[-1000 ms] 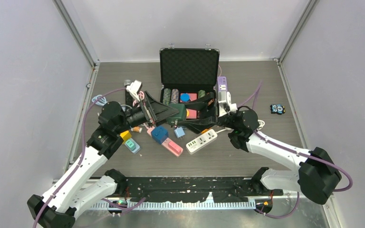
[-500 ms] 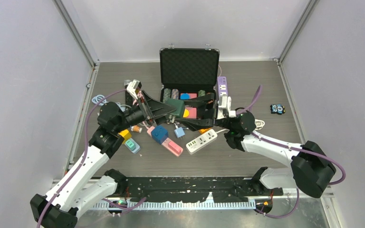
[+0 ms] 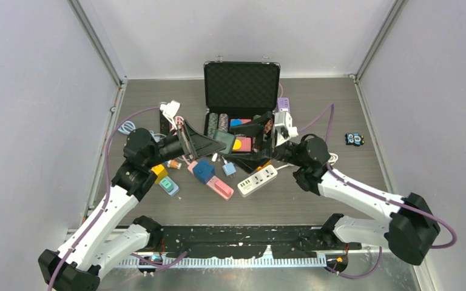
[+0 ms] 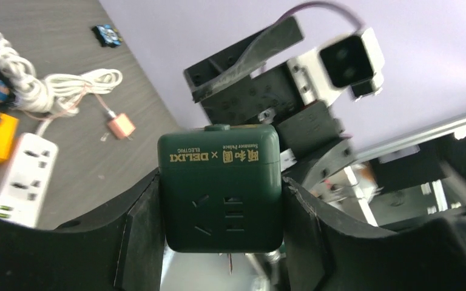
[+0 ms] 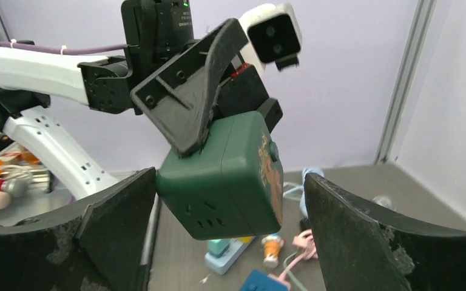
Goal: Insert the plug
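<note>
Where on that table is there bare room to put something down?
Bare wood lies in both back corners beside the open black case, and along the near strip between the white power strip and the arms' bases. The middle is crowded: blue cube, pink strip and more.

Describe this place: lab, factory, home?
Probably a lab robot test cell: plain walls on aluminium framing enclose the table, with scattered props like an open black case and a white power strip.

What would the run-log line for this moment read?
left fingers: shut on green socket cube | right fingers: open, flanking cube | cube's visible sockets: empty | cube: held in the air
</note>
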Controlling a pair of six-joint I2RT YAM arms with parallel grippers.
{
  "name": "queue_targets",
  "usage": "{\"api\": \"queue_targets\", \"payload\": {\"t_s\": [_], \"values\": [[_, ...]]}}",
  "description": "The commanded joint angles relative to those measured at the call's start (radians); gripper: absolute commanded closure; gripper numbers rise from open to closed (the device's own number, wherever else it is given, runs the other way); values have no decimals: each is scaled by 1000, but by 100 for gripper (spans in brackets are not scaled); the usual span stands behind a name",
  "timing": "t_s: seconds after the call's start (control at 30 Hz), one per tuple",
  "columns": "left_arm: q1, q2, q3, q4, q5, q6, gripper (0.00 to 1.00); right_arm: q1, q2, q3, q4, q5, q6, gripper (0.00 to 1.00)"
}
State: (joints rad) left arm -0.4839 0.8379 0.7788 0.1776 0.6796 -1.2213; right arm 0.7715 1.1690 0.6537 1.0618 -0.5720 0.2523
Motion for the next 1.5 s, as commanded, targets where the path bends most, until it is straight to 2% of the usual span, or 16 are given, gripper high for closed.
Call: {"api": "queue_targets", "payload": {"t_s": [0.0,0.03,0.17,0.27,0.43,0.57,0.73,0.97,1.2,1.27,1.33,1.47], "values": [[5,-45,107,-162,48,415,100,1,-101,164,-431,-31,66,5],[5,-46,125,-218,58,496,100,1,-117,172,-486,-63,75,5],[5,-44,179,-385,112,714,100,0,-165,153,-457,-147,148,5],[6,-49,197,-424,200,820,100,1,-173,195,-590,-122,127,5],[5,-87,185,-442,279,1004,100,3,-167,212,-648,-95,123,5],[5,-112,186,-486,238,1141,100,8,-141,242,-720,-75,94,3],[5,-114,179,-500,225,1248,100,54,-128,238,-724,-119,29,5],[5,-130,147,-511,287,1400,100,127,-110,240,-730,-130,-103,5],[5,-167,117,-512,370,1448,100,148,-47,290,-755,-129,-144,5],[5,-168,117,-518,386,1455,100,151,-30,303,-760,-138,-151,2],[5,-171,117,-528,384,1462,100,155,-18,313,-762,-141,-150,7],[5,-169,126,-553,369,1473,100,156,-2,332,-779,-150,-139,27]]}}
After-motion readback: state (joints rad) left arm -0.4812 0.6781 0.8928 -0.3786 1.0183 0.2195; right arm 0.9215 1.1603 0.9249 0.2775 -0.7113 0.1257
